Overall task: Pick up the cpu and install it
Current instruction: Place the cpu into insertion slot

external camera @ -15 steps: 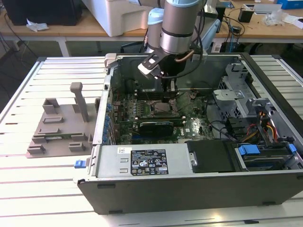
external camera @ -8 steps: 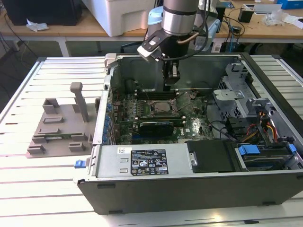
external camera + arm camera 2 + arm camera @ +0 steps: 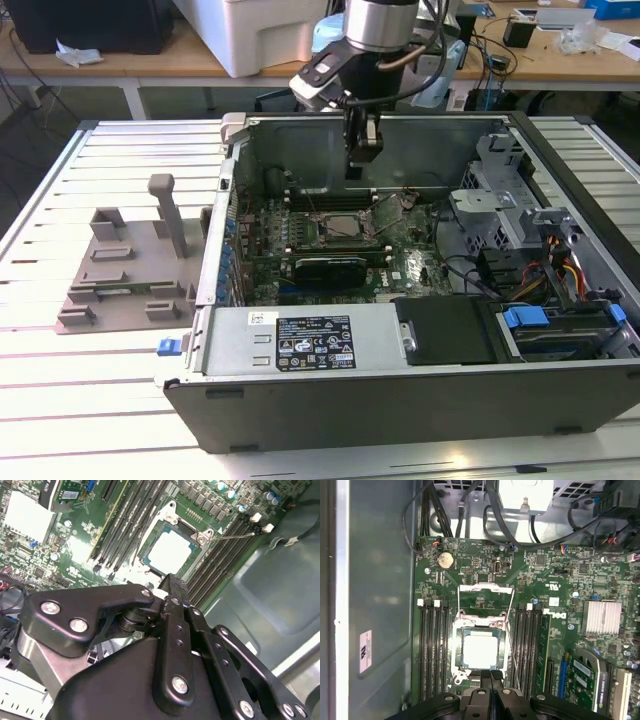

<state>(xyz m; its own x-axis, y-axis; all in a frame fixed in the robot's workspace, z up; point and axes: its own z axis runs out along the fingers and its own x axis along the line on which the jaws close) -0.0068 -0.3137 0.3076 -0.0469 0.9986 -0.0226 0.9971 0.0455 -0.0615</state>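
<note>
Exterior view: the arm reaches down from above into an open computer case (image 3: 400,400) that lies on its side on a slatted table (image 3: 60,400). The gripper (image 3: 360,165) hangs inside the case above the green board (image 3: 400,265), clear of everything under it. The cpu (image 3: 340,226) lies flat in the socket (image 3: 318,240) near the middle of the board, below the gripper and apart from it. On the exterior view's left, beside the case, a grey plate (image 3: 120,270) with raised blocks rests on the table. In the first wrist view the gripper (image 3: 490,674) shows its two black fingertips (image 3: 485,676) pressed together with nothing between them, and the tips sit just at the edge of the socket (image 3: 457,680). The cpu (image 3: 481,650) is square in it, its bright metal top facing up. The socket's hold-down frame (image 3: 485,587) is swung open to one side, and a thin wire lever (image 3: 511,640) runs along the socket. Rows of dark slots (image 3: 432,650) flank the socket on both sides, and a finned heatsink (image 3: 602,616) and a coin cell (image 3: 444,558) sit further off on the board. In the second wrist view the gripper (image 3: 172,582) is likewise closed and empty, with the cpu (image 3: 170,552) seated just past its tip.
</note>
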